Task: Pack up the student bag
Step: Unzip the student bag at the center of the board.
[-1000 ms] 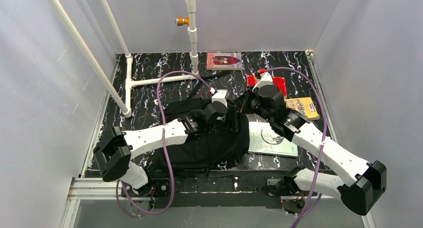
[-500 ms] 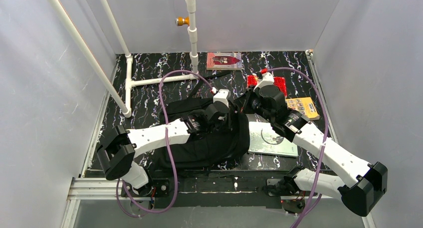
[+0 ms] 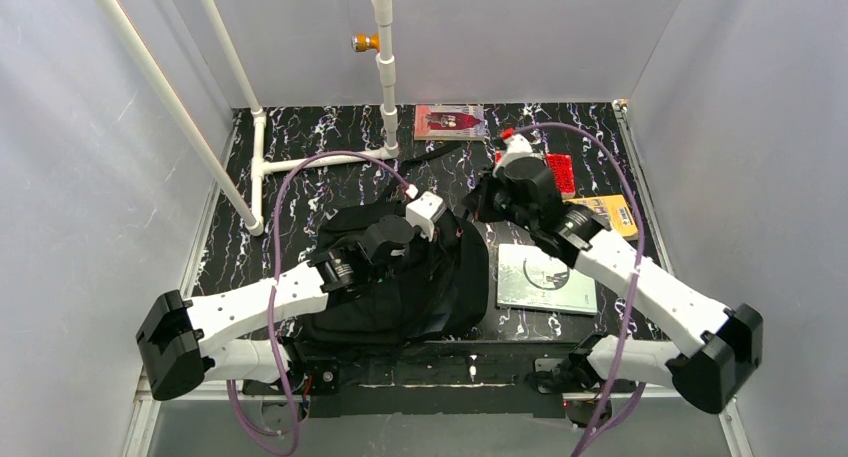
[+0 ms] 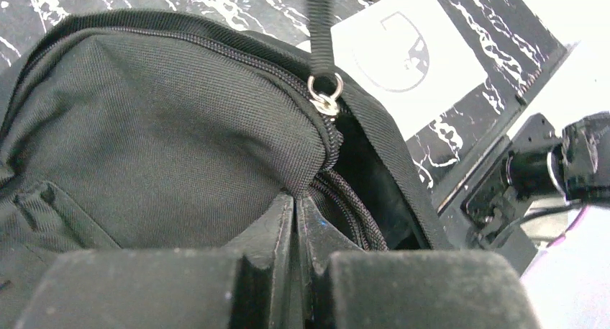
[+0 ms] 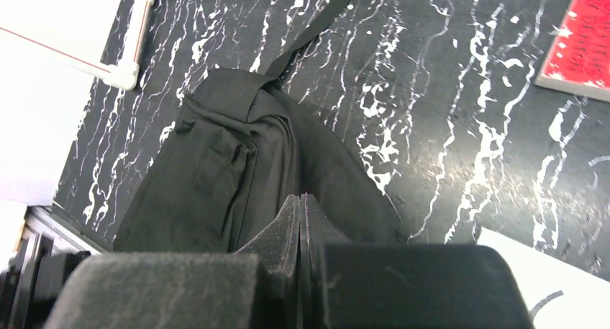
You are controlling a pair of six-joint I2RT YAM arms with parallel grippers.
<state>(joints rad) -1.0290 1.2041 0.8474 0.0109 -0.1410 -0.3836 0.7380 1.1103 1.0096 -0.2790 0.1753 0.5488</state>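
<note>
The student bag (image 3: 400,287) is a black fabric backpack lying mid-table between both arms; it also shows in the wrist views (image 4: 180,127) (image 5: 208,170). My left gripper (image 3: 443,237) (image 4: 296,197) is shut on the bag's fabric rim beside the partly open zipper. A metal zipper ring (image 4: 325,98) carries a black pull strap (image 4: 320,26) that runs taut upward out of the left wrist view. My right gripper (image 3: 468,212) (image 5: 302,197) hangs above the bag's far right end, jaws pressed together on that strap, whose held part is hidden.
A white book (image 3: 545,277) (image 4: 403,55) lies right of the bag. A red book (image 3: 560,172) (image 5: 583,41) and a yellow one (image 3: 610,215) lie under and beyond the right arm. Another book (image 3: 450,120) sits at the back wall. A white pipe frame (image 3: 300,162) stands at back left.
My left gripper has closed on the bag's rim, and the left arm has drawn back toward the left, bunching the bag. The right arm has shifted slightly back and left.
</note>
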